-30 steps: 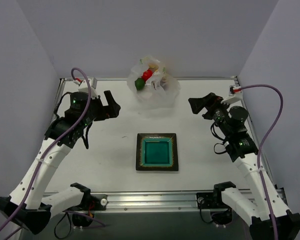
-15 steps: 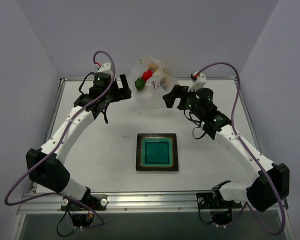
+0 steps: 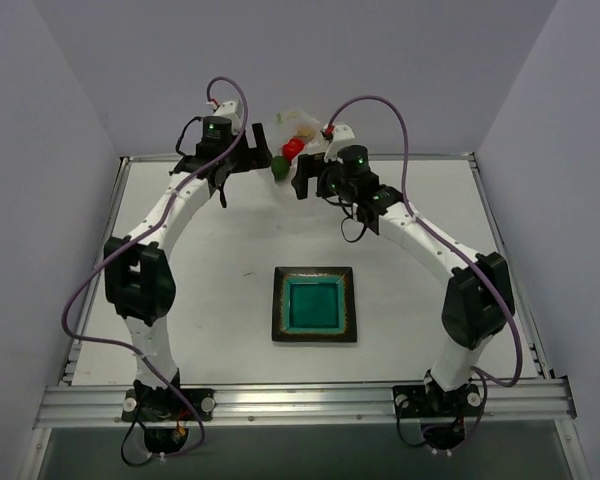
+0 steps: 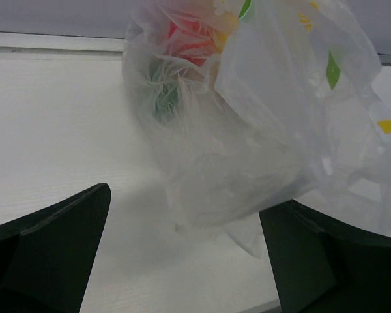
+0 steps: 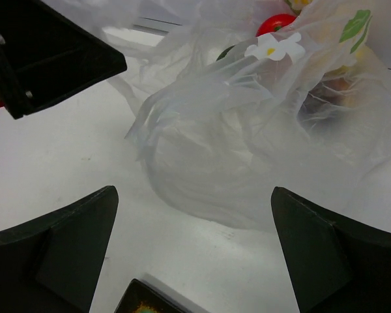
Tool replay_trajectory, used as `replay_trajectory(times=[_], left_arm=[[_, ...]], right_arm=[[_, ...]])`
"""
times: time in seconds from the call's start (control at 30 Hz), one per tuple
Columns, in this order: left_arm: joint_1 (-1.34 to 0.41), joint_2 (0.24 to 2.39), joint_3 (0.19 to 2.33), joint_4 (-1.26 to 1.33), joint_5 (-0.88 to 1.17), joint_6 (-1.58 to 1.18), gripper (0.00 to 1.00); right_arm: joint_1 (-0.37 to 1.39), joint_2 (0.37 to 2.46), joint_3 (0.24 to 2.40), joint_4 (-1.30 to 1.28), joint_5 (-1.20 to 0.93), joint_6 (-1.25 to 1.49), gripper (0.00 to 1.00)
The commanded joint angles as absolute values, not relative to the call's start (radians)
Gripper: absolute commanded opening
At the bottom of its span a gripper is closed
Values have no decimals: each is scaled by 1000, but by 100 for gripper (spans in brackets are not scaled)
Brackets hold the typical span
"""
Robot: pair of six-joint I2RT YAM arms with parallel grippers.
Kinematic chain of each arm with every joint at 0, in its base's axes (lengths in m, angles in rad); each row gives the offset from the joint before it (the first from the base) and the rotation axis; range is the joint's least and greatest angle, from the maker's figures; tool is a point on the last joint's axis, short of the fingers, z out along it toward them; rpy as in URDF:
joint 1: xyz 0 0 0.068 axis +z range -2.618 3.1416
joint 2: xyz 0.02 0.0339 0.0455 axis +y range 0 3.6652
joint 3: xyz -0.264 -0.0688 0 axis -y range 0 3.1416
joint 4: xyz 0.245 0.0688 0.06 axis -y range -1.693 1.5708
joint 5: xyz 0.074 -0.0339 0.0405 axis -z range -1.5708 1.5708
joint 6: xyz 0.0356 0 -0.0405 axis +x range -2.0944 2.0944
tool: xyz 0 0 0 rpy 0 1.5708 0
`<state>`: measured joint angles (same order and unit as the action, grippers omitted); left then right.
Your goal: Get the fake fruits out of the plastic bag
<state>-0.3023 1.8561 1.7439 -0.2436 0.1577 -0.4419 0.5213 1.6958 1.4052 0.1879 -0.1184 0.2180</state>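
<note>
The plastic bag sits bunched at the table's far edge, with fake fruits inside it. In the top view a bright red fruit, a green one and a yellowish one show. My left gripper is open just left of the bag. My right gripper is open at its right front. In the left wrist view the bag fills the space ahead of the open gripper, red and green blurred inside. In the right wrist view the bag lies ahead of the open gripper, with the red fruit at its top.
A square teal plate with a dark rim lies mid-table; its corner shows in the right wrist view. The left gripper's black finger shows at that view's upper left. The back wall stands right behind the bag.
Both arms have stretched forward from mid-table to the bag, one on each side of it. The grippers now hide the bag's sides in the top view. Both grippers stay open.
</note>
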Motion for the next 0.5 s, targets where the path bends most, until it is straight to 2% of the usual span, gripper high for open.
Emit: replay_trajectory(times=[0.0, 0.2, 0.27, 0.3, 0.33, 0.37, 0.4, 0.43, 0.47], left_arm=[[-282, 1936, 1888, -264, 233, -405, 94], [-278, 2063, 1994, -235, 281, -417, 94], [-279, 2101, 2029, -227, 290, -423, 98], [-278, 2117, 2043, -226, 293, -428, 91], [-278, 2138, 2055, -227, 295, -431, 63], [-276, 2141, 2065, -227, 295, -434, 45], [-273, 2137, 2057, -218, 293, -451, 27], [-273, 2108, 2042, -206, 290, -459, 12], [-273, 2083, 2019, -190, 282, -465, 3]], right_arm=[[522, 1764, 1503, 177, -46, 135, 100], [514, 1980, 1680, 155, 119, 86, 99], [514, 2052, 1742, 156, 170, 83, 98], [514, 2075, 1765, 158, 178, 86, 90], [512, 2112, 1787, 160, 182, 89, 76], [512, 2123, 1813, 160, 181, 95, 38], [512, 2126, 1813, 166, 178, 116, 17], [512, 2106, 1806, 175, 169, 126, 4], [515, 2085, 1748, 233, 157, 130, 0]])
